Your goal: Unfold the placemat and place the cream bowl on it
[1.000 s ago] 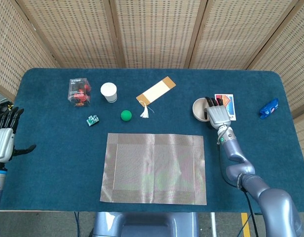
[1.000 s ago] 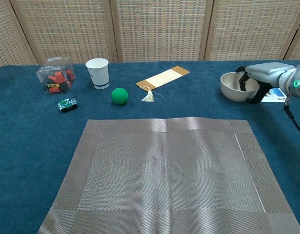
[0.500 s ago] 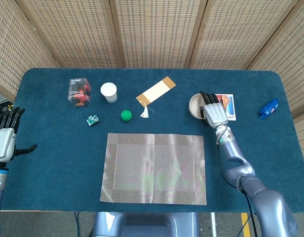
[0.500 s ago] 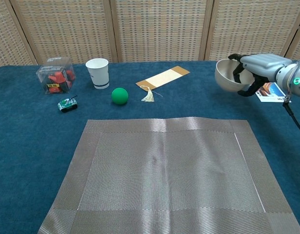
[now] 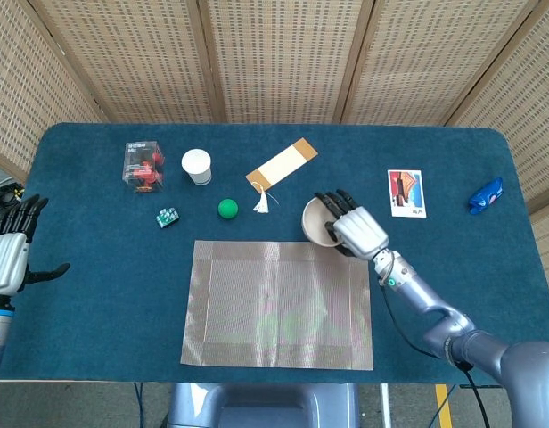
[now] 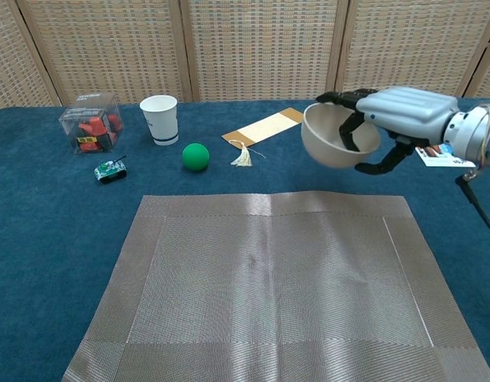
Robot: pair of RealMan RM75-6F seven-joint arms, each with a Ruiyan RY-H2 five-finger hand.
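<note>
- So the cream bowl [image 6: 331, 137] is up off the desk [image 5: 96, 294], in the right hand [image 6: 400, 111], hanging over the blue cloth just past the far right corner of the placemat [image 6: 269, 278]. Not over the mat proper yet, going by the head view.
- Placemat's already flat and fully opened out, so my read is only the bowl half of the job is left.
- Handling guess: bowl looks rigid with a smooth, glossy-ish finish, probably light but slippery, and it'd chip if dropped. The rim is the sensible place to hold it, and that's what is happening.
- Right-hand fingers [image 6: 346, 99] are clamped on the near rim: one hooked over the edge into the inside, the others along the outside, thumb pressing on the outer wall underneath. Bowl is tipped a bit, opening facing up and toward the right side of the desk.
- Right arm reaches in from the lower right, wrist about level, back of the hand up.
- Left hand [image 5: 7, 254] sits parked off the left edge of the desk, holding nothing, fingers spread apart.
- Mat looks thin and woven, so I'd set the bowl down gently or it could scoot and wrinkle.
</note>
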